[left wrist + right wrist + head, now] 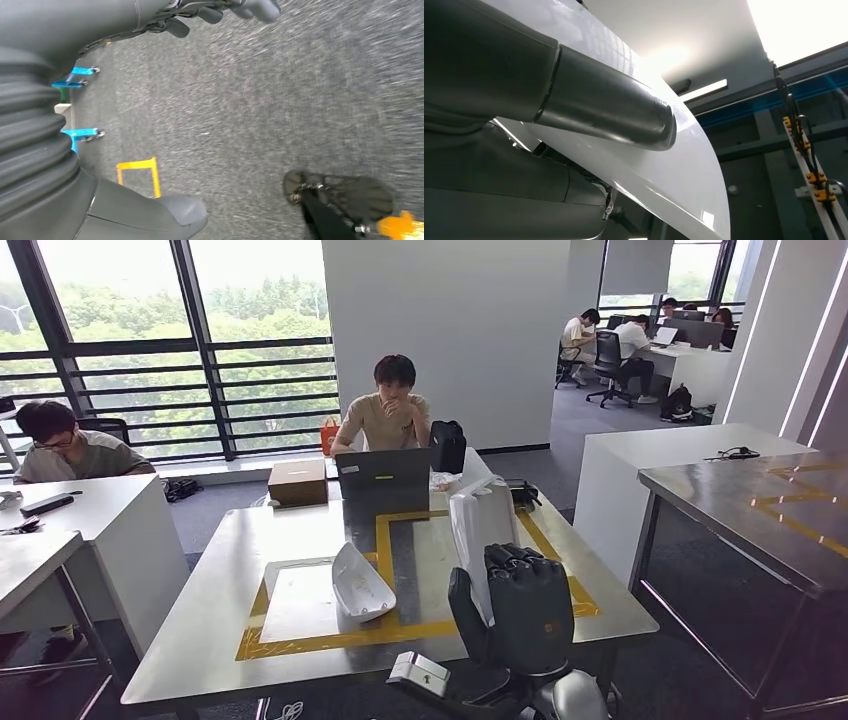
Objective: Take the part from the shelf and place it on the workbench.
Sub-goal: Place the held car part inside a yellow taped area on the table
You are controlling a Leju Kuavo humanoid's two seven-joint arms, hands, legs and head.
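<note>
The right robot hand [528,602] was raised over the near edge of the tabletop [200,625], its dark fingers [520,565] wrapped around the lower portion of a white part [480,530]. The part stood roughly upright in the grip and rose above the fingers, its upper end toward the laptop [382,472]. In the right wrist view the thumb [609,107] lay pressed flat across the glossy curved surface of the white part [674,175], confirming a firm hold.

A second white part [358,585] lay on the tabletop to the left of the right robot hand, apart from it, resting across the inner strip of the yellow tape outline [300,642] that marked off rectangles on the steel surface. A small white block [418,672] was mounted on the right robot arm by its wrist, just below and left of the hand.

Beyond the hand, at the far side of the tabletop, a person [388,410] sat behind the laptop, with a cardboard box [297,481] to its left.

The left robot hand [220,10] hung over grey carpet [250,110] in the left wrist view; its fingers appeared loosely curled with nothing between them, though motion blur and the frame edge prevented a clear reading of its state.
</note>
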